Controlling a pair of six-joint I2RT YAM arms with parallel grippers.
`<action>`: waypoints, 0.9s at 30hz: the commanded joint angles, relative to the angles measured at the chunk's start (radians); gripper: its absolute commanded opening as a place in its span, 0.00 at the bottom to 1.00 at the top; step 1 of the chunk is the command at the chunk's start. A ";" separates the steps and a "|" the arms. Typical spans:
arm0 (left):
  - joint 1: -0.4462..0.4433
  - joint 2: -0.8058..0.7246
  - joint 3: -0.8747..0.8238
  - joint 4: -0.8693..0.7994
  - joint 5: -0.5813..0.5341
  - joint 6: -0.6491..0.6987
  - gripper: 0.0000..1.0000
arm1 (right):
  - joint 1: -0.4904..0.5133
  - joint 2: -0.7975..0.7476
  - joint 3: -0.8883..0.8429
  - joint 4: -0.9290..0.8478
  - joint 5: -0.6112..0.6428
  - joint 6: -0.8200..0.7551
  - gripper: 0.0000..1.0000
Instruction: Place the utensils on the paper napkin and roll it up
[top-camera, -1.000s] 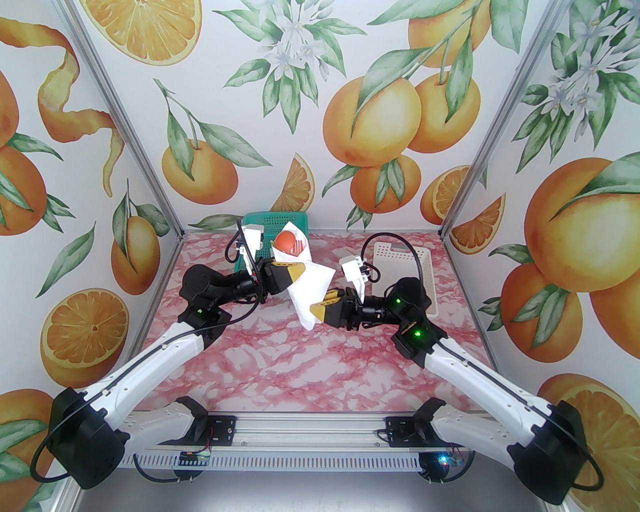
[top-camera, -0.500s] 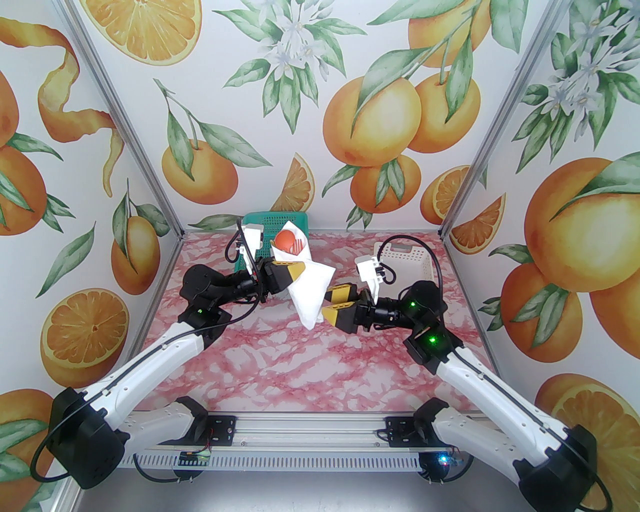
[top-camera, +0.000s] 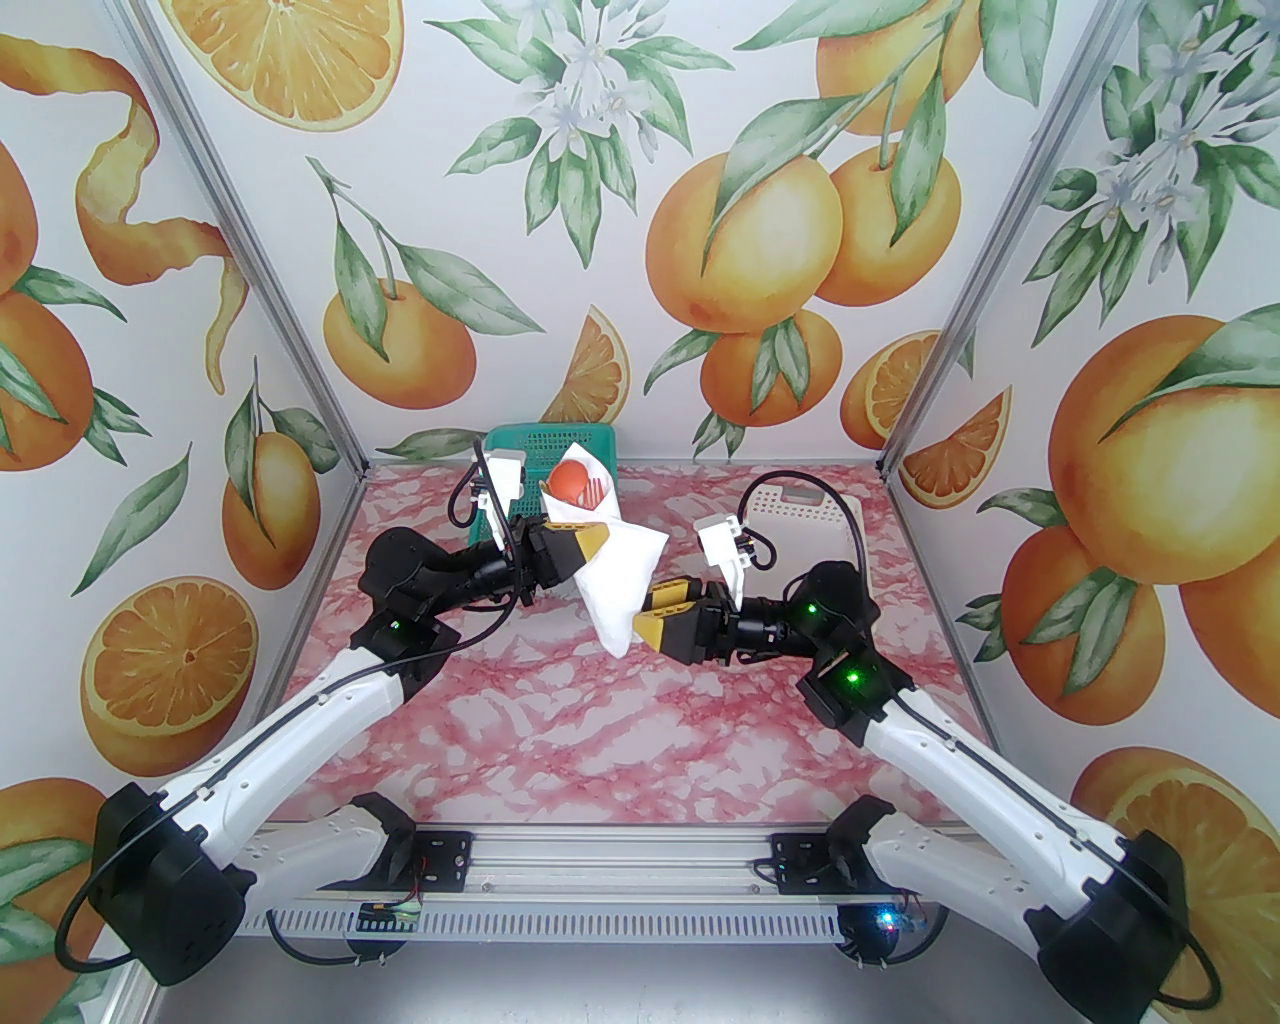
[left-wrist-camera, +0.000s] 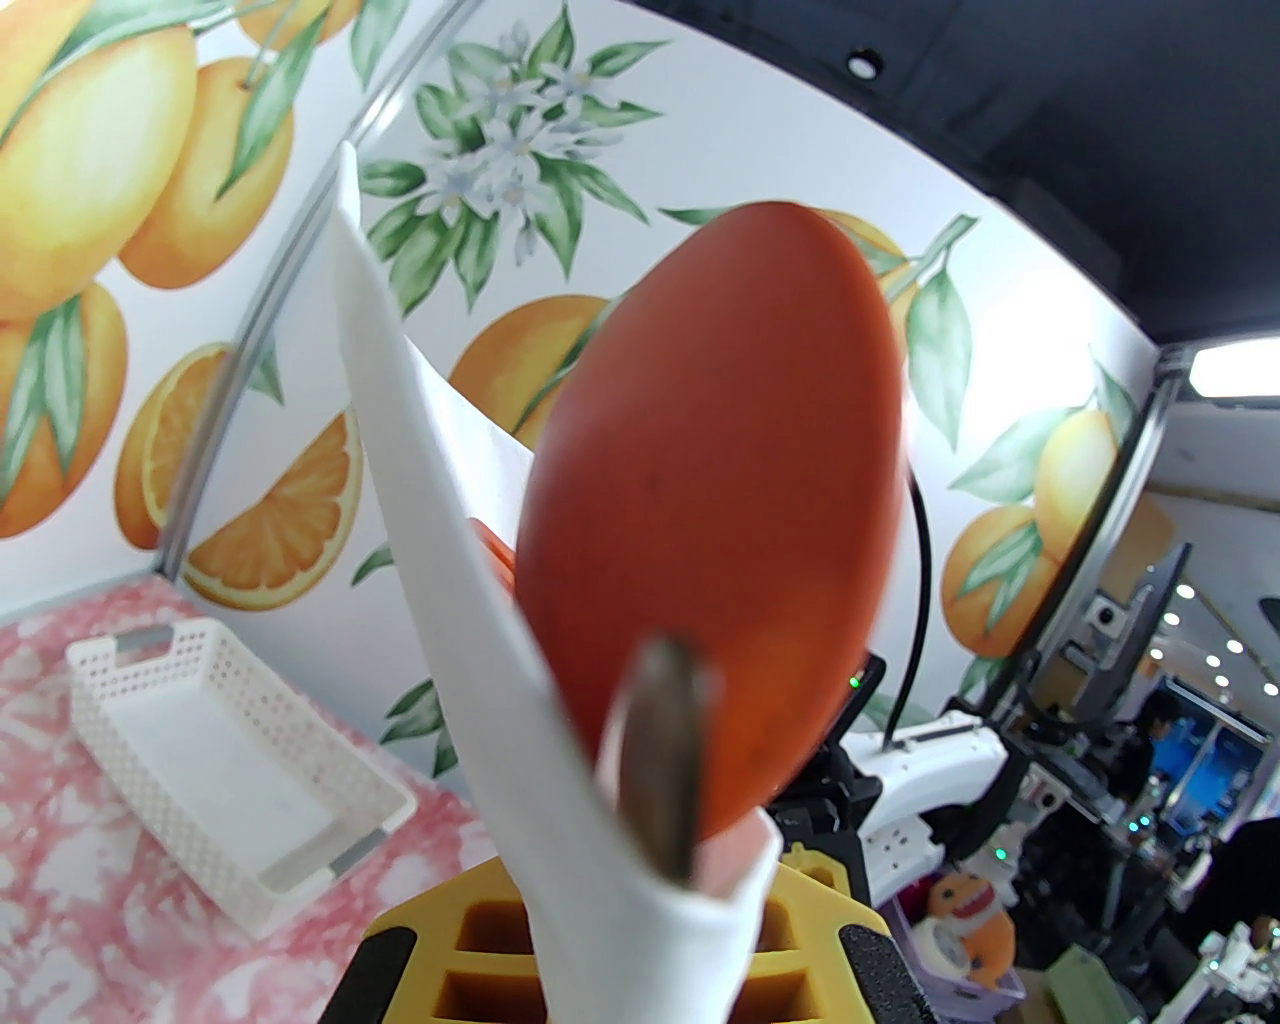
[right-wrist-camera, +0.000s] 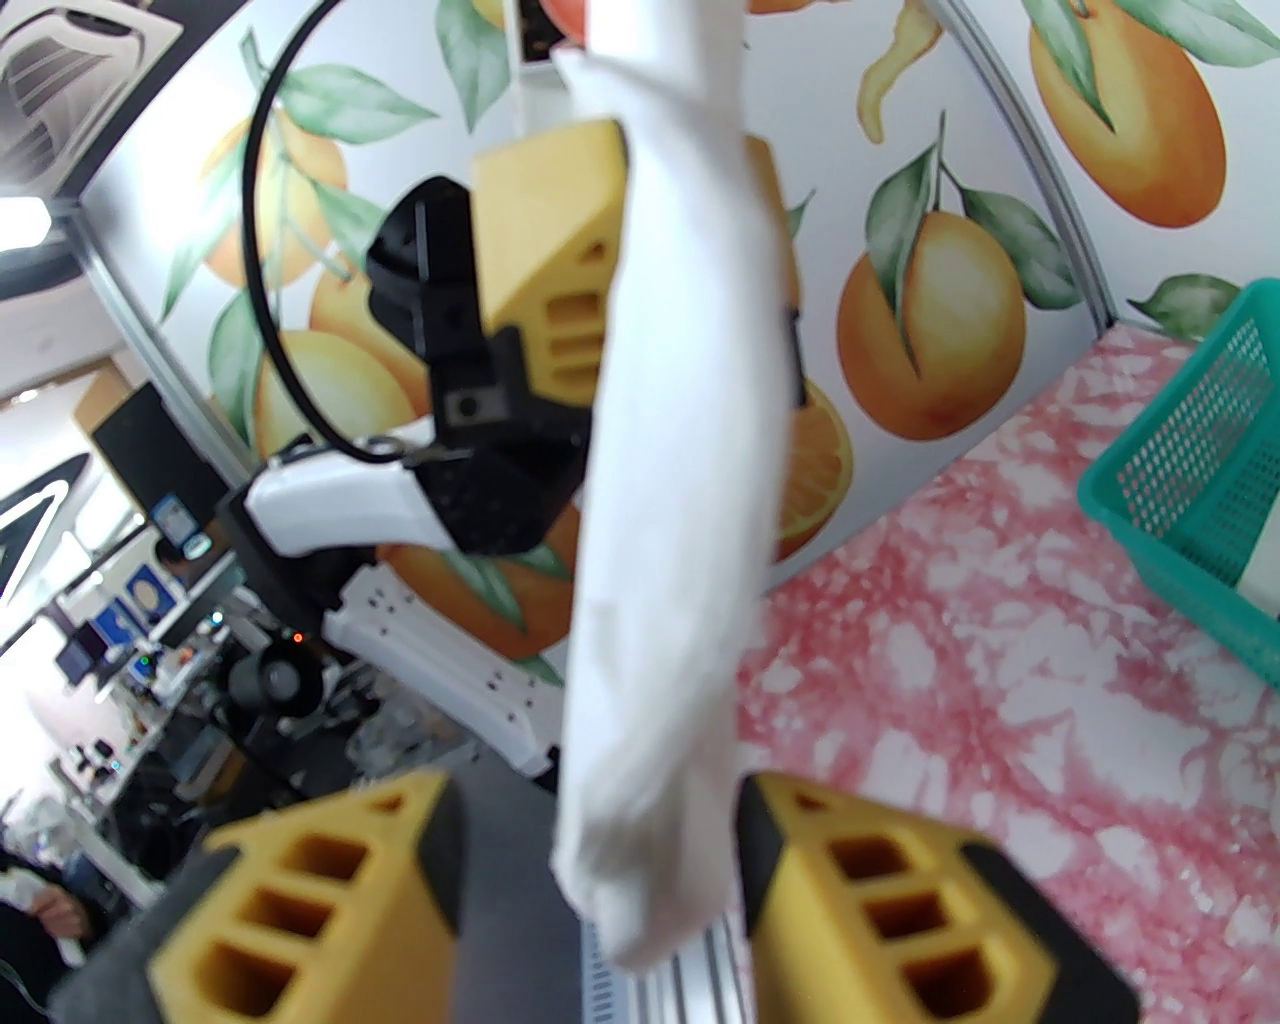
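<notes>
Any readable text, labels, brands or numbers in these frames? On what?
None legible.
No print on the paper napkin, spoon, white basket or green basket.
Background screens in the left wrist view: too blurred to read.

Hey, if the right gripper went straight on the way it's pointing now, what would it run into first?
The lower end of the rolled paper napkin, which hangs between the open fingers of the right gripper. The left gripper, clamping the roll higher up, looks to be next behind it, though depth is unclear.
</notes>
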 joint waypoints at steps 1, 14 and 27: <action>0.002 -0.023 0.010 -0.002 -0.015 0.014 0.00 | 0.007 -0.011 0.000 0.013 0.004 -0.007 0.58; 0.002 -0.001 0.020 0.128 0.067 -0.109 0.00 | -0.070 -0.103 0.045 -0.174 0.006 -0.092 0.86; -0.003 0.044 0.062 0.190 0.141 -0.156 0.00 | 0.029 -0.070 0.061 -0.119 0.081 -0.084 0.94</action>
